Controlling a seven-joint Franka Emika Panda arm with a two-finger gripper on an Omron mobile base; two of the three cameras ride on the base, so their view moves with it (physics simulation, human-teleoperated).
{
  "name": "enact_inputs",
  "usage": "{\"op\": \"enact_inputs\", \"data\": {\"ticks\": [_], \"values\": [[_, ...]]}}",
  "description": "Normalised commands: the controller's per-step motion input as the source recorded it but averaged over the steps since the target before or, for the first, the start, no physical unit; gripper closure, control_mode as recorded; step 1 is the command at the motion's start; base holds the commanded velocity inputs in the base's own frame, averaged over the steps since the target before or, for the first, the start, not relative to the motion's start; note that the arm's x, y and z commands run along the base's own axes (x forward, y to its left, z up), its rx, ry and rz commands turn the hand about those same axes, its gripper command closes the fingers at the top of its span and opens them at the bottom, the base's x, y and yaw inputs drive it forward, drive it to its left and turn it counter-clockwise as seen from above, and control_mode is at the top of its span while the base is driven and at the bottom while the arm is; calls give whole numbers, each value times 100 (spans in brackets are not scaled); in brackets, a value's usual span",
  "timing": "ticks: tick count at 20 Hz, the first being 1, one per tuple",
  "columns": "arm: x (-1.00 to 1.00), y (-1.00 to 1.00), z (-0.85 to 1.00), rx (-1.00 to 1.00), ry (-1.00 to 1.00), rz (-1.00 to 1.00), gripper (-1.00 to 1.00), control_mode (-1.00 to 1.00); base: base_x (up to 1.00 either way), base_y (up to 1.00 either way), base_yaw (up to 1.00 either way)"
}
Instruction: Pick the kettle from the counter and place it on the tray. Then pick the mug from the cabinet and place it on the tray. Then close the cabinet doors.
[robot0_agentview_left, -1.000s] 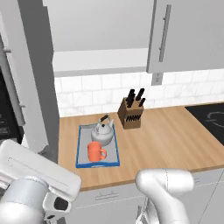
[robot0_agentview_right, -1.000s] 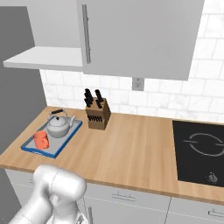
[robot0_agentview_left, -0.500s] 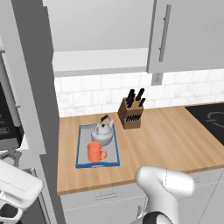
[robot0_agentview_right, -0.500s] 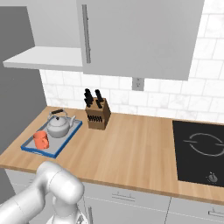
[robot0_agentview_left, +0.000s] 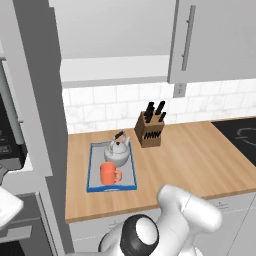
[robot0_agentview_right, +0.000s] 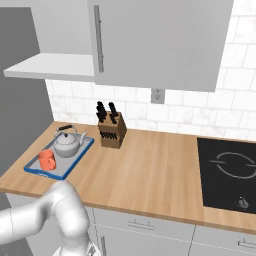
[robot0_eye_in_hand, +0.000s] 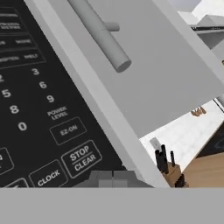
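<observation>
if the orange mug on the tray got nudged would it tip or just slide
The mug looks squat and upright, so it would probably slide rather than tip. Its side handle may make it turn. The tray has a raised rim that would likely stop it.

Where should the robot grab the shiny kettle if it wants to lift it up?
Best the black arched handle on top of the kettle, coming straight down from above. The kettle stands upright on the tray, and its handle arches clear over the lid. The round body looks wide and slippery, and the mug crowds its near side.
</observation>
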Motion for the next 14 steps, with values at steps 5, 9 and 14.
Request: {"op": "enact_inputs", "data": {"ticks": [5,9,14], "values": [[45,12,-13,-8,2,-9,100,-100,0,0,0],[40,-15,-15,0,0,-1,100,-100,0,0,0],[75,-65,-12,0,0,-8,100,-100,0,0,0]]}}
